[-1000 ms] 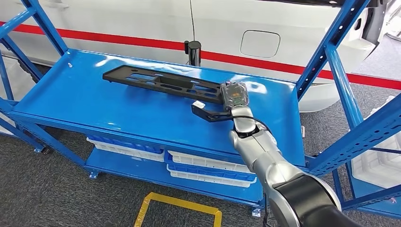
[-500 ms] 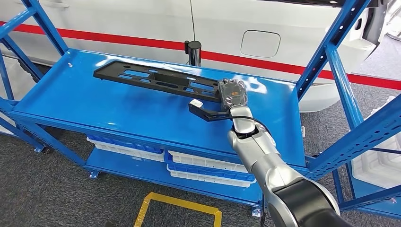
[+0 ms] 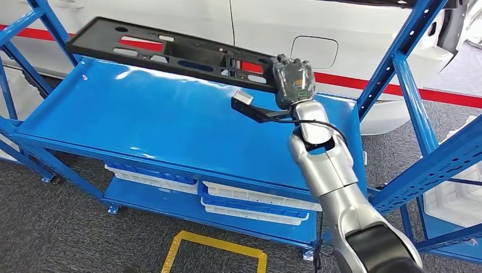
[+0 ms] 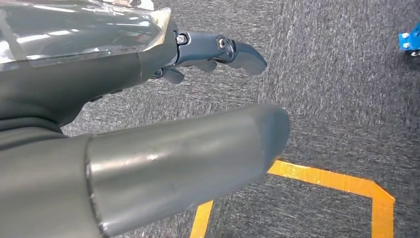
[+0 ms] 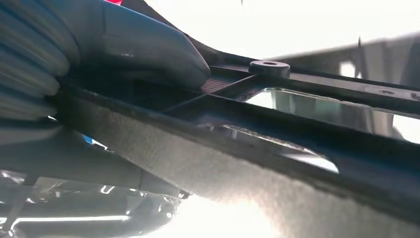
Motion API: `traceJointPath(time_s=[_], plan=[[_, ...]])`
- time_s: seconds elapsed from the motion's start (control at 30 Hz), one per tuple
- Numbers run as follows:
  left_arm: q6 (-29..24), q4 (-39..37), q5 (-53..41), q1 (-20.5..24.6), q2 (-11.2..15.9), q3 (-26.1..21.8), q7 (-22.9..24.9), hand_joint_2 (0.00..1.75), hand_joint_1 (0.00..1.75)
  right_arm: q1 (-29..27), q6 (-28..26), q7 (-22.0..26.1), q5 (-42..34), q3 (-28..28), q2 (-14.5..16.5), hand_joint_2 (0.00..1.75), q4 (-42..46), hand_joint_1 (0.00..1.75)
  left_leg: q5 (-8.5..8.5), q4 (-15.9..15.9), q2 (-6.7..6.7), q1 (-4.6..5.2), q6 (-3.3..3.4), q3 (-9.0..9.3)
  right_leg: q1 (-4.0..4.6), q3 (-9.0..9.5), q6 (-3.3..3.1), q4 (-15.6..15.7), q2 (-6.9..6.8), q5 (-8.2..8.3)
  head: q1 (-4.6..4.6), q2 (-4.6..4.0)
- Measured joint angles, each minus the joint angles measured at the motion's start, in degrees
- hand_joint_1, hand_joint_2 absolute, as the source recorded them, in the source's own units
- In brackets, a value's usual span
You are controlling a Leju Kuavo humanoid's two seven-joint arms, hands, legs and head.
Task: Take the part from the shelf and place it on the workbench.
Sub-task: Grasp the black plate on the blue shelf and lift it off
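The right hand (image 3: 293, 79) grips the right end of the long black slotted part (image 3: 170, 51), its thumb (image 5: 148, 44) pressed on the part's ribbed face in the right wrist view. The part hangs clear above the blue shelf (image 3: 142, 131), stretching toward ten o'clock from the hand, across the white car body (image 3: 318, 23) behind. White trays (image 3: 250, 202) sit on the lower shelf level. The left hand (image 4: 148, 124) hangs over grey carpet (image 4: 337, 89) and yellow floor tape (image 4: 346, 186), fingers apart, holding nothing.
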State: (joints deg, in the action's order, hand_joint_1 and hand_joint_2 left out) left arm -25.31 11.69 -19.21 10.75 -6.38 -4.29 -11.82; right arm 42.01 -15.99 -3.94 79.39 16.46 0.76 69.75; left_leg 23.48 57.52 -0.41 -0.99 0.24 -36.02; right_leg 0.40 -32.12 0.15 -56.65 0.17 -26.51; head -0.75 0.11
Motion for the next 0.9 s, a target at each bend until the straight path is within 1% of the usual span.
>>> traceJointPath(time_s=[0.07, 0.17, 0.33, 0.43, 0.53, 0.63, 0.73, 0.9], plan=[[1.9, 0.0, 0.1, 0.0, 0.0, -0.1, 0.2, 1.75, 0.0, 0.6, 0.2, 0.6, -0.9, 0.1, -1.5, 1.75, 3.7, 1.75, 0.0, 0.0, 0.04, 0.02, 0.0, 0.0, -0.01, 0.01, 0.0, 0.0, 0.02, 0.01, 0.01, 0.0], [4.0, 0.0, 0.8, -0.4, 0.0, -0.6, 0.3, 1.75, 0.0, 2.1, 0.3, 1.4, -2.0, 1.0, -3.1, 1.75, 7.7, 1.75, 0.0, 0.0, 0.09, 0.02, 0.01, 0.0, -0.02, 0.0, 0.01, 0.0, 0.04, 0.01, 0.01, 0.0], [4.0, 0.0, 1.2, -1.0, -0.1, -1.5, -0.7, 1.75, 0.0, 6.4, 0.6, 1.8, -4.1, 3.1, -4.6, 1.75, 12.1, 1.75, -0.01, 0.0, 0.05, -0.04, 0.0, 0.0, 0.0, 0.0, 0.0, 0.0, 0.01, 0.01, 0.01, 0.0], [4.0, 0.0, 1.1, -1.2, -0.1, -1.6, -1.0, 1.75, 0.0, 7.5, 0.4, 1.8, -4.6, 4.1, -5.4, 1.75, 14.0, 1.75, 0.0, 0.0, 0.05, -0.05, 0.0, 0.0, 0.01, 0.01, 0.0, 0.0, 0.01, 0.01, 0.01, 0.0], [4.1, 0.0, 0.5, -1.1, -0.2, -1.8, -0.8, 1.75, 0.0, 7.6, 0.1, 1.8, -4.7, 5.1, -6.3, 1.75, 15.5, 1.75, 0.0, 0.0, 0.06, -0.05, 0.0, 0.01, 0.01, 0.0, 0.0, 0.0, 0.01, 0.01, 0.01, 0.0], [3.5, 0.0, -0.1, -1.1, -0.3, -1.8, 0.9, 1.75, 0.0, 7.5, -0.5, 1.6, -4.7, 5.9, -6.9, 1.75, 16.6, 1.75, 0.0, 0.0, 0.06, -0.05, 0.0, 0.0, 0.0, 0.0, 0.0, 0.0, 0.01, 0.0, 0.01, 0.0], [2.2, 0.0, -0.4, -1.1, -0.4, -1.8, 2.5, 1.75, 0.0, 7.0, -1.4, 1.0, -4.6, 6.6, -7.4, 1.75, 17.1, 1.75, 0.0, 0.0, 0.06, -0.05, 0.0, 0.01, 0.0, 0.0, 0.0, 0.0, 0.01, 0.01, 0.01, 0.0], [1.7, 0.0, -1.7, -1.0, -0.4, -1.9, 3.4, 1.75, 0.0, 6.0, -3.1, 0.6, -4.6, 7.7, -7.7, 1.75, 17.2, 1.75, 0.0, 0.0, 0.06, -0.05, 0.0, 0.0, 0.0, 0.01, 0.0, 0.0, 0.02, 0.01, 0.01, 0.0]])
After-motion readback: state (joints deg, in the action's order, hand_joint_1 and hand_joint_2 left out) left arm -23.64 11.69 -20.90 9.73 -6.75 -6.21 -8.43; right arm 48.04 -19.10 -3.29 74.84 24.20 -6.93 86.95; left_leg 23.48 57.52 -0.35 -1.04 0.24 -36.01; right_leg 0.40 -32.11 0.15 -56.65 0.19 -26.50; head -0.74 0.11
